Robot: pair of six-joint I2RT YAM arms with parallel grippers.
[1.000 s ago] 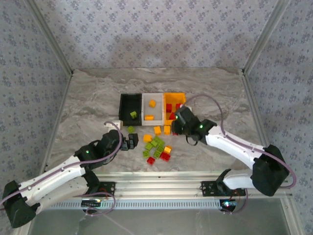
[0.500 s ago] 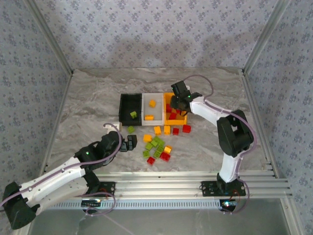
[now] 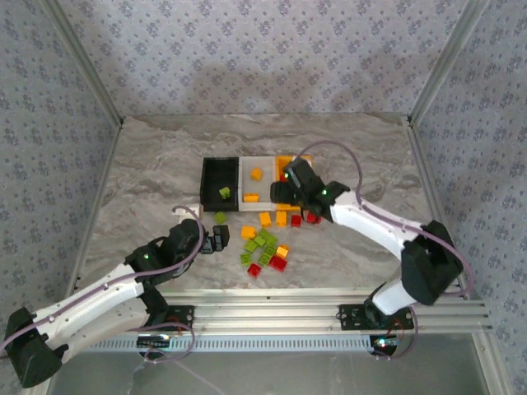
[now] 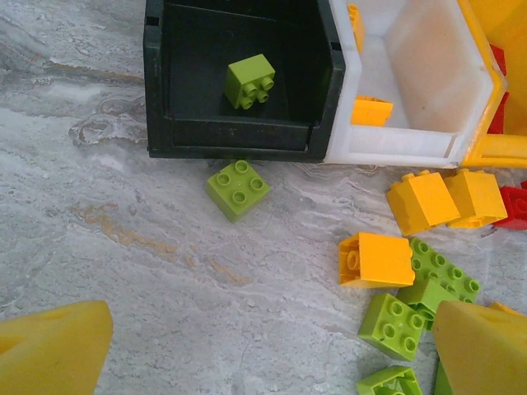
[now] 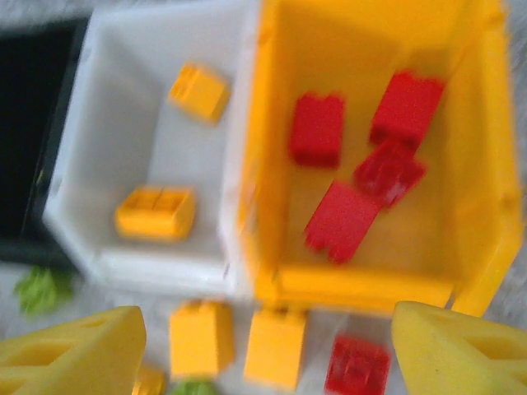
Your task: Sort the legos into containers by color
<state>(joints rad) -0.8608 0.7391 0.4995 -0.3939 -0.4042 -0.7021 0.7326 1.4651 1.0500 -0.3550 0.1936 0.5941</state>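
Right wrist: blurred orange bin; right fingers and left fingers spread wide.

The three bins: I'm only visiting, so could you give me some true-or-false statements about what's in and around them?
1. The black bin holds one green brick. True.
2. The white bin is empty. False: it holds two orange-yellow bricks.
3. The orange bin holds red bricks. True.
4. Every brick is sorted. False: loose bricks lie on the table in front of the bins.
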